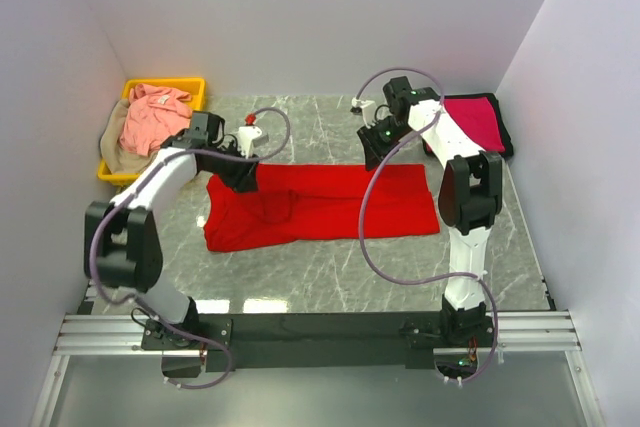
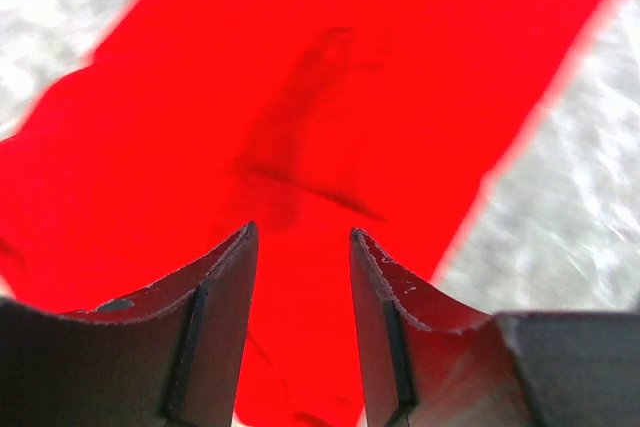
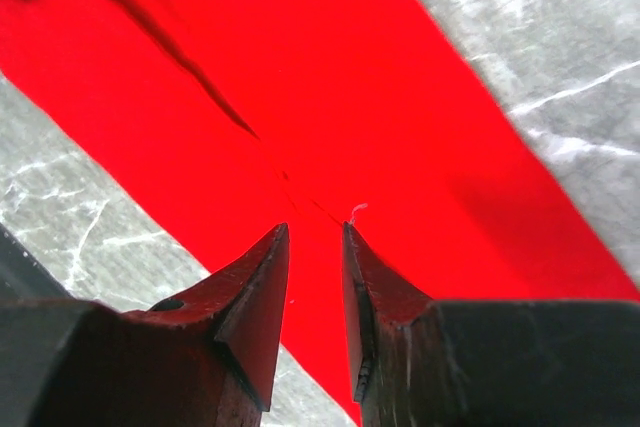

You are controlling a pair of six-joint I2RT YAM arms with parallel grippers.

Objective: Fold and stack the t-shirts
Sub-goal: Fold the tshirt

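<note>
Red cloth, the bright red short-sleeved t-shirt (image 1: 320,202), lies flattened into a long band across the middle of the grey marble desk (image 1: 300,267), probably so that its ends can be folded together next. The left hand (image 2: 300,235) hovers over its left end with fingers parted and empty, the right hand (image 3: 314,229) over its right end, narrowly parted and gripping nothing. A folded crimson-magenta t-shirt (image 1: 475,119) lies close by at the far right corner, likely starting the stack.

White arms (image 1: 165,175), black fingers (image 2: 210,327), looping purple cables (image 1: 362,235).
</note>
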